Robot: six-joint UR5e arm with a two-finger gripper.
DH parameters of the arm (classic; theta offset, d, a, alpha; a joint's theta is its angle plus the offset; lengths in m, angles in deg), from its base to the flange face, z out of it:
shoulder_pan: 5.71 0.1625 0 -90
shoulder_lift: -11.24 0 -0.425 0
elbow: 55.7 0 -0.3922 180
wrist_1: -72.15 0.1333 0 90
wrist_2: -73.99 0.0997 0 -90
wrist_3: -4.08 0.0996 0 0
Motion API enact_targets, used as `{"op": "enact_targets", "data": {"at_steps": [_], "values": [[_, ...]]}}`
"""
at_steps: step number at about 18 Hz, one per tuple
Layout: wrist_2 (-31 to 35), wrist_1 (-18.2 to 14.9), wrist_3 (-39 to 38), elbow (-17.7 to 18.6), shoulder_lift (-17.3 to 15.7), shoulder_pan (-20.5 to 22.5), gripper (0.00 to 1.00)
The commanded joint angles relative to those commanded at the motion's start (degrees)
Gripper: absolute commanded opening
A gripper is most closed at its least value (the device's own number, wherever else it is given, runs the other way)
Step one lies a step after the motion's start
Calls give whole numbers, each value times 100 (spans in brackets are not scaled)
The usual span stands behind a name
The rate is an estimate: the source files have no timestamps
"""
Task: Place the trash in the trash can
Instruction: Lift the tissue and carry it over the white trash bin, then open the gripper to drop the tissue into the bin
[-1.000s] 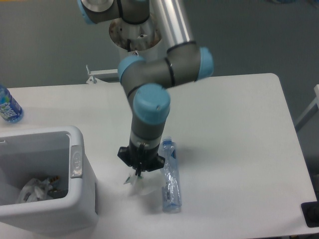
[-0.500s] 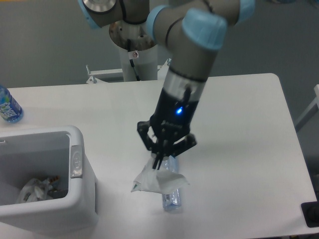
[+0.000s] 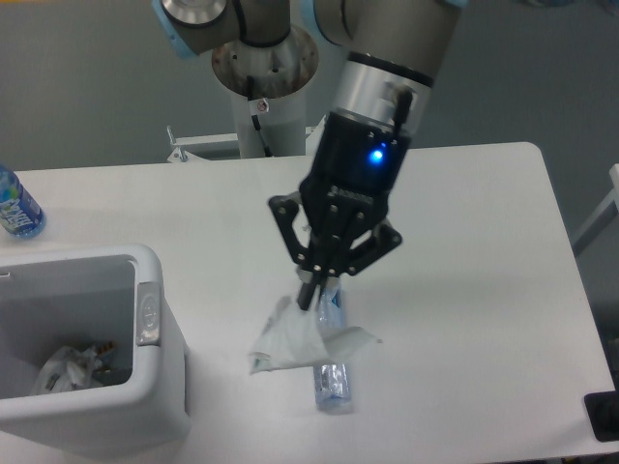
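While the arm reaches down from 12 o'clock over the white tabletop (image 3: 464, 251), its hand (image 3: 308, 295) hangs near the middle of the scene with the fingers drawn together, pinching the top of the crumpled white wrapper (image 3: 295, 340). A small blue light glows on the body of the hand above the fingers. The wrapper dangles straight below the fingertips, spreading out toward 6 and 7 o'clock from the grip; its lower edge hangs well clear of the tabletop.

Partly behind the wrapper lies the clear water bottle (image 3: 332, 379), flat on the tabletop, its long axis running from about 12 to 6 o'clock. Its upper part shows just beside the fingertips on their 3 o'clock side, its middle is hidden by the wrapper, and its lower end sticks out at 6 o'clock from the hand.

At 8 o'clock from the hand, well apart from it, stands the white trash can (image 3: 164, 396), its grey handle plate facing the wrapper. Crumpled material already lies at its bottom. Far off at 9 to 10 o'clock, at the tabletop's edge, stands a deep-blue bottle (image 3: 16, 208).
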Motion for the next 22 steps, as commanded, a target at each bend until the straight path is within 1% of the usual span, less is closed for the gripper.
{"op": "enact_targets", "data": {"at_steps": [5, 9, 10, 12, 13, 14, 15, 16, 17, 18, 19, 22], "values": [[0, 0, -124, 210, -70, -519, 0], [9, 9, -186, 316, -36, -923, 0], [26, 18, -151, 325, -1, -1002, 6], [53, 157, -150, 343, 105, -1169, 8], [53, 254, -142, 360, 131, -1196, 25], [53, 359, -133, 369, 175, -1196, 51], [53, 413, -124, 378, 184, -1205, 62], [53, 439, -107, 378, 176, -1205, 77], [61, 440, -72, 378, 167, -1205, 87], [62, 440, -63, 378, 158, -1205, 95], [70, 440, -62, 378, 149, -1197, 100], [70, 413, -62, 369, 140, -1118, 100]]}}
